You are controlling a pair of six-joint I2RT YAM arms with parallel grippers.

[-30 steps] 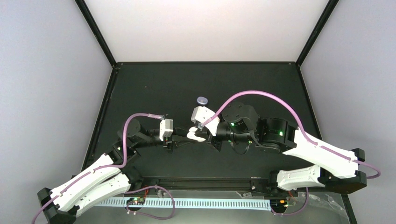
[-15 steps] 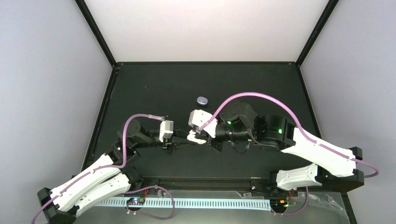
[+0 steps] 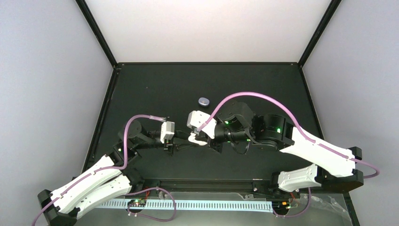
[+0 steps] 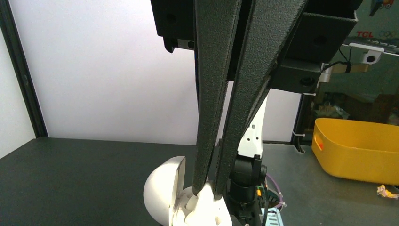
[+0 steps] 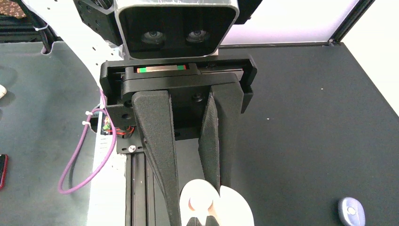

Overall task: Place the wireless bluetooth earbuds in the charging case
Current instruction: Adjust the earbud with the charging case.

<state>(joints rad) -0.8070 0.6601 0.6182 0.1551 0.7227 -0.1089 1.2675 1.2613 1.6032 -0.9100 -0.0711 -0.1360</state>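
A white charging case (image 3: 197, 139) stands open at the table's middle, between both grippers. In the right wrist view its base (image 5: 200, 195) shows a white earbud (image 5: 201, 203) seated in a round socket, with the lid (image 5: 237, 209) swung right. My right gripper (image 5: 195, 202) straddles the base, one finger in the gap by the lid, and holds it. My left gripper (image 4: 210, 192) is shut on a white earbud (image 4: 211, 207) at the base, beside the lid (image 4: 162, 193). The purple earbuds are not in view.
A closed purple-grey case (image 3: 203, 100) lies on the black table behind the arms; it also shows in the right wrist view (image 5: 352, 212). A black rail (image 5: 141, 188) runs along the near edge. A yellow bin (image 4: 357, 148) stands off the table.
My right arm has shifted a little left and toward me. The white case stays between the grippers. My left arm has hardly moved.
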